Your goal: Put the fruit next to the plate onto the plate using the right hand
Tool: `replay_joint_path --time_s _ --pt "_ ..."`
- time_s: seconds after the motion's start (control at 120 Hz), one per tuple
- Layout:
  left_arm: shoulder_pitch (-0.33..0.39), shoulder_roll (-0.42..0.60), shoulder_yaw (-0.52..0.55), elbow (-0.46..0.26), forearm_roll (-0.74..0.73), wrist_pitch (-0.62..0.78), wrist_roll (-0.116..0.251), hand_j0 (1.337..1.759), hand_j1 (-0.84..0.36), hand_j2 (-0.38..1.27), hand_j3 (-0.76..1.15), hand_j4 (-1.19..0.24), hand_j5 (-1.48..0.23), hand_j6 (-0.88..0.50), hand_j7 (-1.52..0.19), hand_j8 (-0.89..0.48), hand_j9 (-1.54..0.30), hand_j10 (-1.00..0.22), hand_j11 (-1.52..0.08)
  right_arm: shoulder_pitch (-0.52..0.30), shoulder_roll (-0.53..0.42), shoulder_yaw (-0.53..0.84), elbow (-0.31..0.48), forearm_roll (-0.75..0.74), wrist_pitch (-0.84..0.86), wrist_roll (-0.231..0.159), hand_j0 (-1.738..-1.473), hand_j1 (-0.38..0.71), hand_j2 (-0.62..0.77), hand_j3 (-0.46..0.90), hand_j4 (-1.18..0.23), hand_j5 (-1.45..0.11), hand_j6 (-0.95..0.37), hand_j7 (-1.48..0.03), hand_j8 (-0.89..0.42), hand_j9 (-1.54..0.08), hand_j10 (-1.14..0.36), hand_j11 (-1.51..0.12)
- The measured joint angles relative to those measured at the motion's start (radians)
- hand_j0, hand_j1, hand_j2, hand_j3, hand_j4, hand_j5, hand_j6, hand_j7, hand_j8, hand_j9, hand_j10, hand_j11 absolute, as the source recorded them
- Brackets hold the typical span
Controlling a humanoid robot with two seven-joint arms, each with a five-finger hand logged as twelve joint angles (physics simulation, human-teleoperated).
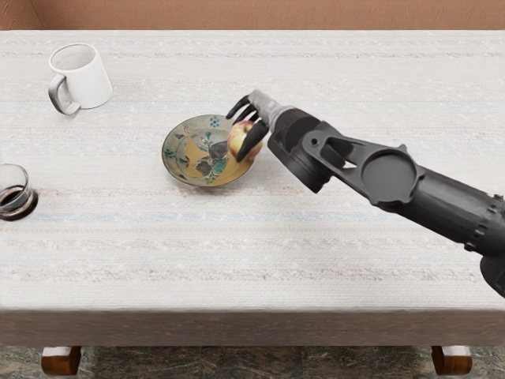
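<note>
A patterned plate [193, 154] with green and brown motifs sits left of the table's middle. A red-yellow apple [239, 139] is at the plate's right rim, over its edge. My right hand [249, 125] comes in from the right on a dark arm, its fingers curled around the apple from above and from the right. The hand hides the apple's right side. I cannot tell whether the apple rests on the plate or hangs just above it. The left arm does not show.
A white mug [80, 76] stands at the back left. A glass [13, 192] with dark liquid sits at the left edge. The table's front edge runs along the bottom of the picture.
</note>
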Motion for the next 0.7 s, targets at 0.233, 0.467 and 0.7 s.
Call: replay_joint_path --time_s 0.233,0.467,0.7 --pt "0.000 0.000 0.000 0.000 0.000 0.000 0.000 1.658 0.07 0.05 0.00 -0.23 -0.30 -0.23 -0.30 -0.23 -0.30 -0.23 -0.30 0.027 0.017 -0.007 -0.051 0.000 0.000 0.000 -1.658 0.18 0.39 0.00 -0.56 -0.73 -0.52 -0.73 -0.39 -0.73 -0.48 -0.72" --pt "-0.001 0.000 0.000 0.000 0.000 0.000 0.000 1.658 0.07 0.05 0.00 -0.23 -0.30 -0.23 -0.30 -0.23 -0.30 -0.23 -0.30 0.036 0.018 -0.047 -0.071 -0.001 0.007 0.000 -1.658 0.17 0.34 0.00 -0.55 -0.71 -0.51 -0.71 -0.38 -0.71 -0.47 -0.71" --pt "-0.001 0.000 0.000 0.000 0.000 0.000 0.000 1.658 0.07 0.05 0.00 -0.23 -0.30 -0.23 -0.30 -0.23 -0.30 -0.23 -0.30 0.037 0.019 -0.052 -0.024 0.005 0.104 0.000 -1.658 0.17 0.33 0.00 -0.53 -0.69 -0.52 -0.69 -0.39 -0.69 -0.48 -0.69"
